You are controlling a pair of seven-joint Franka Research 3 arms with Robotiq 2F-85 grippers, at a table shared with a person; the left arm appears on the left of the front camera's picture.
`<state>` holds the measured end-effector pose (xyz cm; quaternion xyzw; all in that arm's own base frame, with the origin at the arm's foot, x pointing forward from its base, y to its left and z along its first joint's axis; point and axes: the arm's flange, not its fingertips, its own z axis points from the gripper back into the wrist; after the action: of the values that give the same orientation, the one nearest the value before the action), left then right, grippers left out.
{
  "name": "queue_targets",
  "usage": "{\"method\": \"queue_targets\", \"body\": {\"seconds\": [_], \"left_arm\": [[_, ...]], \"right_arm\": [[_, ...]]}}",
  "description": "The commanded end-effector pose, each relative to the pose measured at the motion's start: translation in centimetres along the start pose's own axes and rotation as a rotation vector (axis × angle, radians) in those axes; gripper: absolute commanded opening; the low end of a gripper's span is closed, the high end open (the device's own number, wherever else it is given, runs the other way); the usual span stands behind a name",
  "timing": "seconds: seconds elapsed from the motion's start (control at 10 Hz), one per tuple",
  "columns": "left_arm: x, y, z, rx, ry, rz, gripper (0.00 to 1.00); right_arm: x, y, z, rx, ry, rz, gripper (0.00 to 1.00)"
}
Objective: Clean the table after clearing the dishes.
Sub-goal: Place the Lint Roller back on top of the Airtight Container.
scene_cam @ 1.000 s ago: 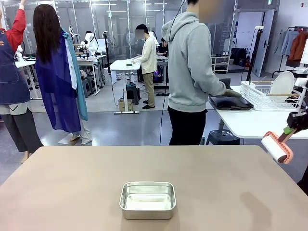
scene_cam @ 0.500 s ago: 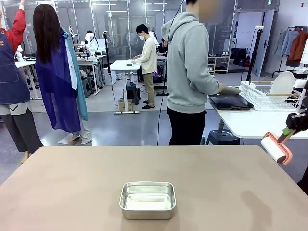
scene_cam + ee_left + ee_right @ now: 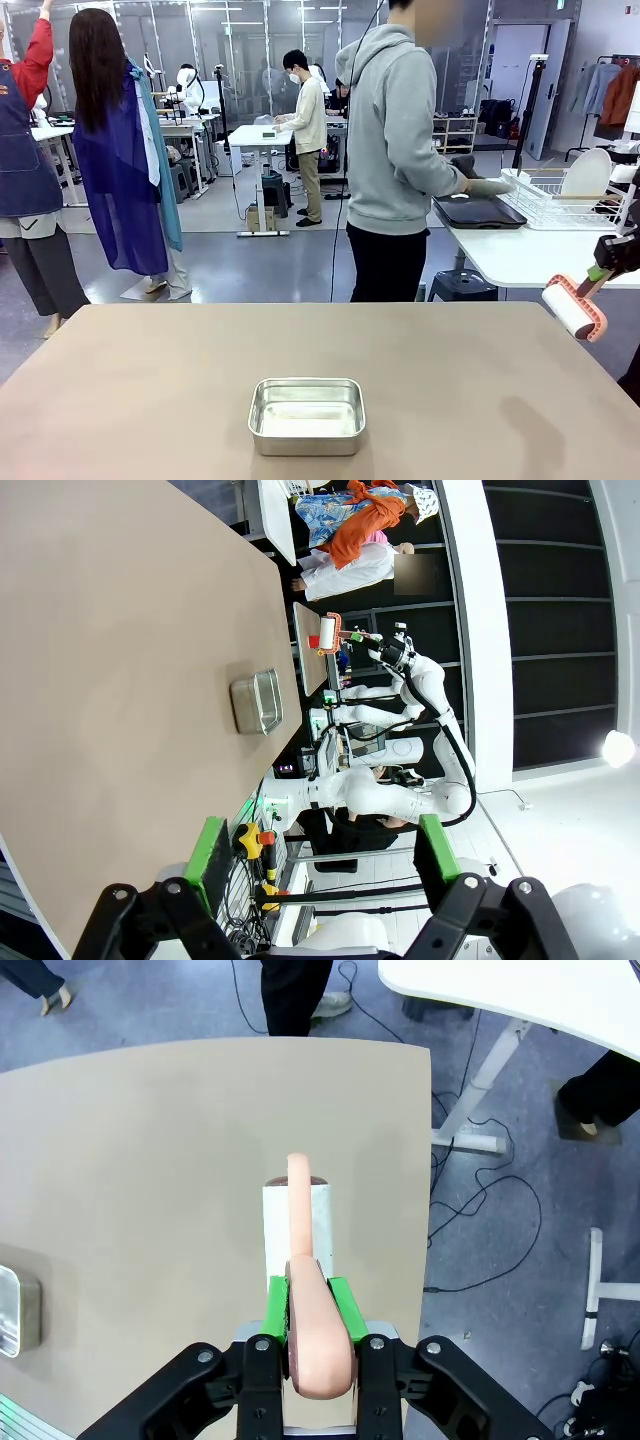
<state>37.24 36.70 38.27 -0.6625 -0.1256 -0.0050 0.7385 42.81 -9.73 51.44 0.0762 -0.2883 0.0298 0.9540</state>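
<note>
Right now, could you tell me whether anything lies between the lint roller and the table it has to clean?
Nothing visible does. The right gripper holds the lint roller above the table's far right corner. The steel pan sits near the middle, away from it.

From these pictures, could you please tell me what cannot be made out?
- Front view: the right gripper is cut by the picture's edge, though its hold on the roller can be seen.
- Right wrist view: the pan is cut by the left edge.
- Front view: the person blocks part of the dark tray; any forks or knives are too small to tell.
</note>
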Motion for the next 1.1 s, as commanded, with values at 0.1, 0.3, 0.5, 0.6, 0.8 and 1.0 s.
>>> {"method": "queue_targets", "body": {"seconds": [0.1, 0.3, 0.5, 0.6, 0.8, 1.0], "left_arm": [[-0.7, -0.1, -0.1, 0.011, 0.003, -0.008, 0.93], [-0.7, -0.1, -0.1, 0.011, 0.003, -0.008, 0.93], [-0.7, -0.1, -0.1, 0.011, 0.003, -0.008, 0.93], [-0.7, -0.1, -0.1, 0.011, 0.003, -0.008, 0.93], [-0.7, -0.1, -0.1, 0.011, 0.003, -0.008, 0.93], [-0.7, -0.1, -0.1, 0.011, 0.003, -0.008, 0.93]], "right_arm": [[0.7, 4.3, 1.6, -0.009, -0.049, 0.132, 0.22], [0.6, 14.1, 3.5, 0.045, -0.096, 0.449, 0.22], [-0.4, 23.5, 3.2, 0.154, -0.086, 0.723, 0.22], [-1.0, 29.8, 2.2, 0.235, -0.064, 0.912, 0.22], [-1.6, 37.3, 1.4, 0.473, 0.061, 1.094, 0.22], [-2.4, 42.1, -0.8, 0.536, 0.208, 1.244, 0.22]]}}
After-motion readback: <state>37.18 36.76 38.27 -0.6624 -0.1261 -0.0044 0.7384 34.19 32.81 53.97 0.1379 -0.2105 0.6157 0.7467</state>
